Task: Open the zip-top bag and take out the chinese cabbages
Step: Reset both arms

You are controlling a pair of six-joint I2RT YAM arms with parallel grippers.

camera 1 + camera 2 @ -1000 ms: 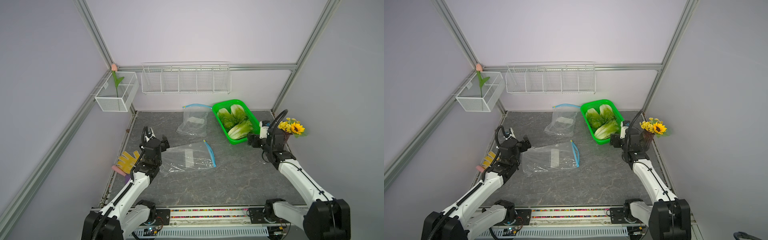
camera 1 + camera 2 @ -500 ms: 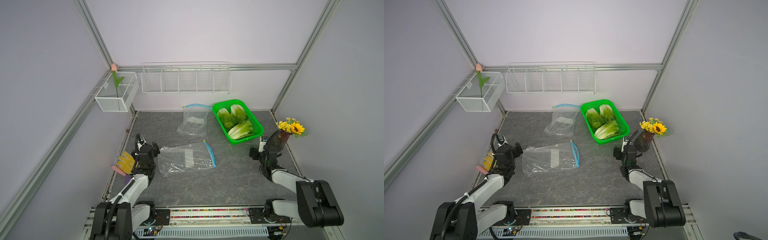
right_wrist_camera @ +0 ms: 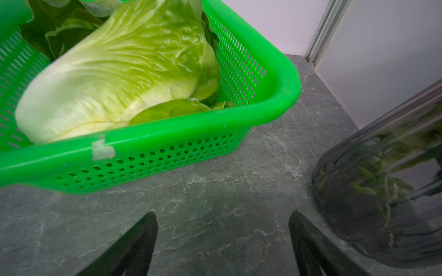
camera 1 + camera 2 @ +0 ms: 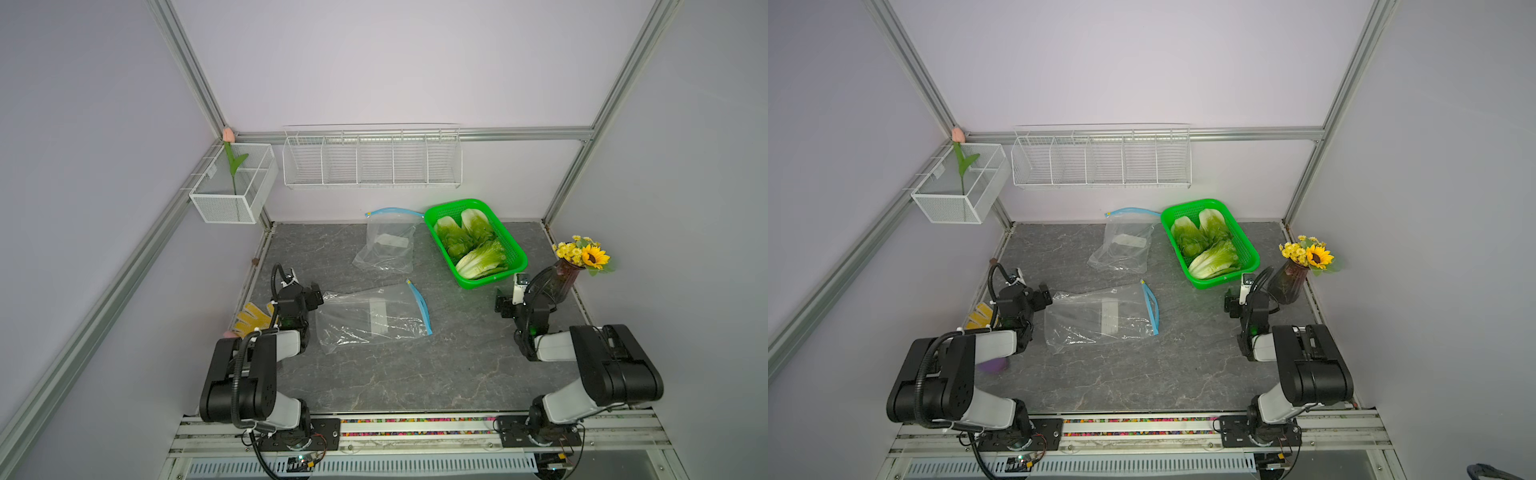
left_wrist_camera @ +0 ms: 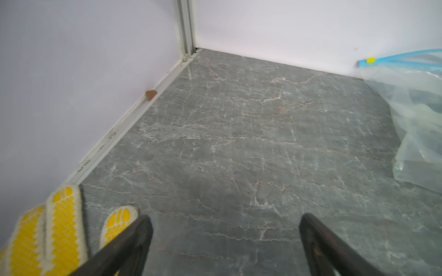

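The left gripper [image 5: 224, 216], spread and empty, sits far left of the green perforated plastic basket [image 4: 494, 281], just left of the flat, clear zip-top bag [image 4: 374, 318]. The white-based, green-leaved chinese cabbages [image 4: 473, 245] lie inside that basket. The right gripper [image 3: 223, 213], also spread and empty, is nearer.

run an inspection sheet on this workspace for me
surface: grey marbled table, no spills seen
job's things: three chinese cabbages lie in the green basket; near zip-top bag and far zip-top bag lie on the table, both look empty
clutter: yellow glove by the left arm; flower vase beside the right arm
grippers: left gripper open, empty; right gripper open, empty, facing the basket
cables: black cable loop on the left wrist, one on the right too; neither looks snagged
surroundings: wire rack on back wall; mesh box holding a tulip
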